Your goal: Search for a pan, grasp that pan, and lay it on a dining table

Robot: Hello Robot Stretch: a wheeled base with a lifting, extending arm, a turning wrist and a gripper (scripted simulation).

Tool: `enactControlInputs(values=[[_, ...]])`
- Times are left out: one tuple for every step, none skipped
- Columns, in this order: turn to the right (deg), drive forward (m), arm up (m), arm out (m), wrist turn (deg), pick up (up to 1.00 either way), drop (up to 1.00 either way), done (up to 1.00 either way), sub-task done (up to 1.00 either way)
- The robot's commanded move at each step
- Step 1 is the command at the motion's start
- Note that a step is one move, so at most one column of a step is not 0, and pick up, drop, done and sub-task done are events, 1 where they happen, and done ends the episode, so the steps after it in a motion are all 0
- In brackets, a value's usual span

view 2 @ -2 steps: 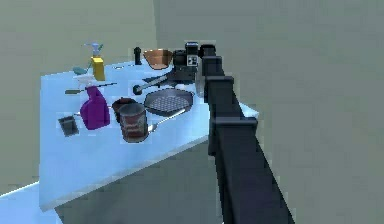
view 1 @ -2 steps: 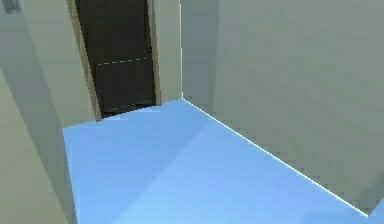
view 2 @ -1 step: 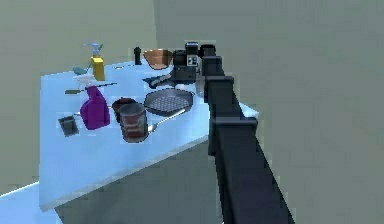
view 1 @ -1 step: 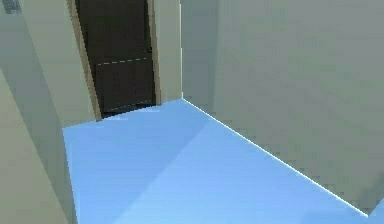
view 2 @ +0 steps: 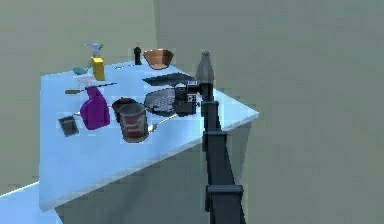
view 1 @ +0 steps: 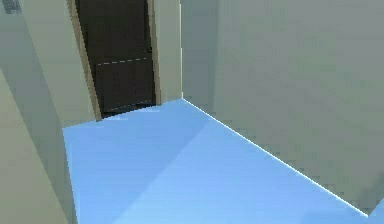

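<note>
A light blue table stands in the arm side view with several kitchen things on it. A flat grey pan-like thing lies near its middle, next to a copper-coloured pot and a dark round vessel. My arm rises from the bottom edge to the table's right part. The gripper sits at its far end, right by the grey pan-like thing. Things on the tabletop lie at and behind the gripper, so I cannot tell whether it holds anything.
Also on the table are a purple bottle, a yellow bottle, a copper bowl and a tall dark bottle. In the forward view a blue floor leads to a dark door between beige walls.
</note>
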Motion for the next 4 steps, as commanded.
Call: enactControlInputs(values=[[0.0, 0.00, 0.00, 0.00, 0.0, 1.00, 0.00, 0.00, 0.00], [0.0, 0.00, 0.10, 0.00, 0.0, 0.00, 0.00, 0.00, 0.00], [0.0, 0.00, 0.02, 0.00, 0.0, 0.00, 0.00, 0.00, 0.00], [0.0, 0.00, 0.00, 0.00, -45.0, 0.00, 0.00, 0.00, 0.00]])
